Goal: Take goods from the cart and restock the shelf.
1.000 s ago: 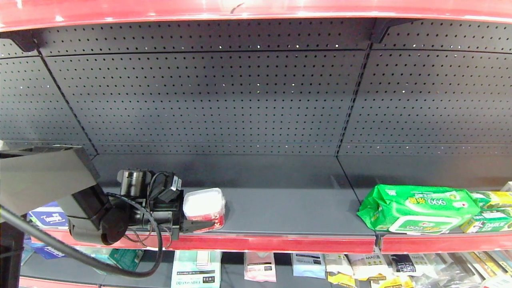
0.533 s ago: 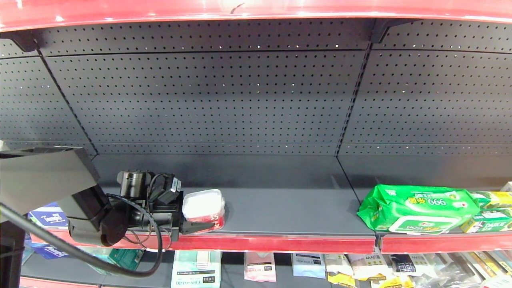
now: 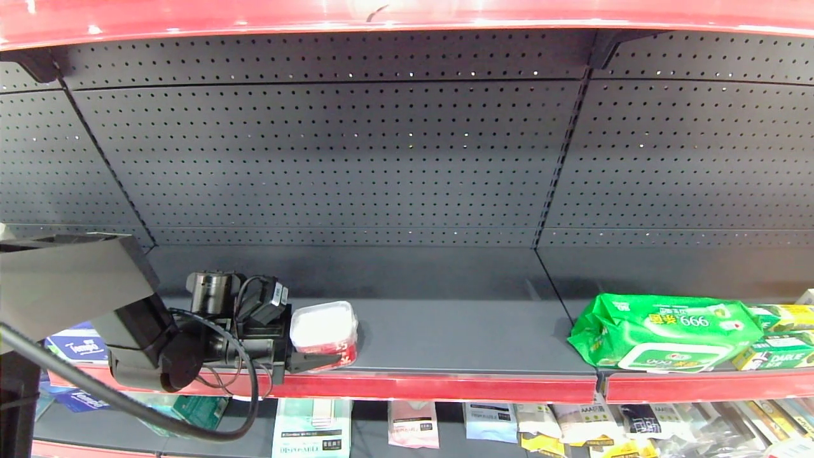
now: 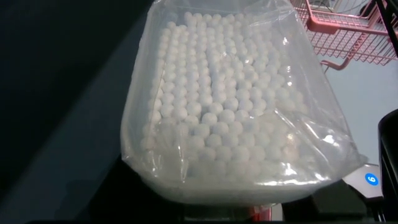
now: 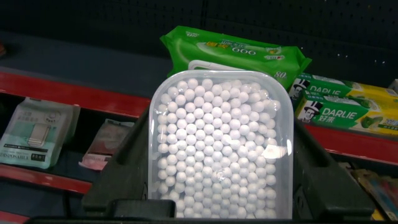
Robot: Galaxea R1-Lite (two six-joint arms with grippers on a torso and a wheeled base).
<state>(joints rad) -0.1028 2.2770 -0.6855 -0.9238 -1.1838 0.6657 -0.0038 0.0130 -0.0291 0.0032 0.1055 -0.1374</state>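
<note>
The swab tub [image 3: 324, 331] sits at the lower left of the head view and seems to rest on the shelf [image 3: 445, 343] just behind its red lip [image 3: 445, 386]. The left gripper [image 3: 331, 342] grasps it from the side. To place it well, I'd settle it flat and clear of the edge before letting go. The arm lies low and level along the shelf front. The right gripper [image 5: 221, 127] grasps a second tub [image 5: 221, 162], facing the green wipes pack [image 5: 236, 46].

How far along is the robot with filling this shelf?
Done: a green wipes pack and toothpaste boxes already lie on the shelf, at its right. In hand: the left jaws hold a cotton-swab tub at the shelf's front left; the right jaws grip a second swab tub before the shelf. Left: setting down and releasing both tubs.
</note>
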